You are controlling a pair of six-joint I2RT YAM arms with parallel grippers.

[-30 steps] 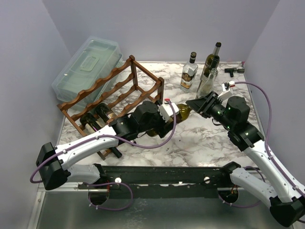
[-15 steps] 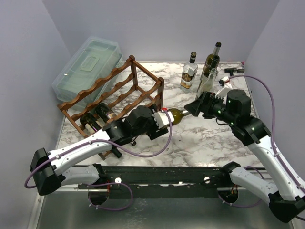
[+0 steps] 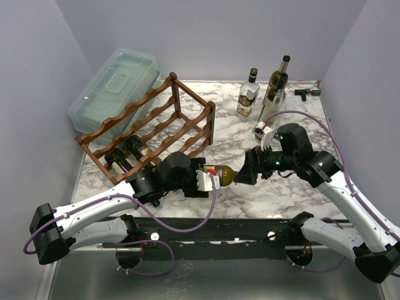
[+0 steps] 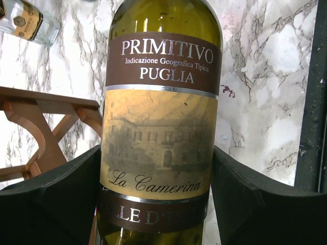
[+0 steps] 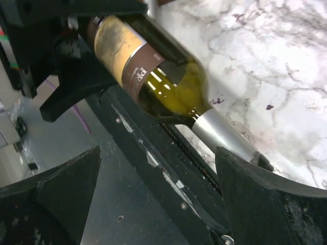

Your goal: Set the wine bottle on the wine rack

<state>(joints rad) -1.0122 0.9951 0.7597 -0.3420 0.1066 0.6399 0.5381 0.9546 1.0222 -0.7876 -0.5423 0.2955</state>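
- Overhead: your left gripper (image 3: 203, 180) pinches the Primitivo wine bottle (image 3: 224, 175), held level near the wine rack (image 3: 156, 122); your right gripper (image 3: 245, 175) moves, open, at its neck.
- Left wrist: the fingers (image 4: 61, 199) clamp the label (image 4: 158, 143); smooth glass could twist loose.
- Right wrist: the jaws are spread wide; closing off-centre could knock the neck (image 5: 225, 138).

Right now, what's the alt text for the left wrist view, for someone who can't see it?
A wine bottle labelled Primitivo Puglia fills the frame, clamped between the black fingers of the left gripper. Behind it are the marble table, part of the rack at left and a clear bottle top left.
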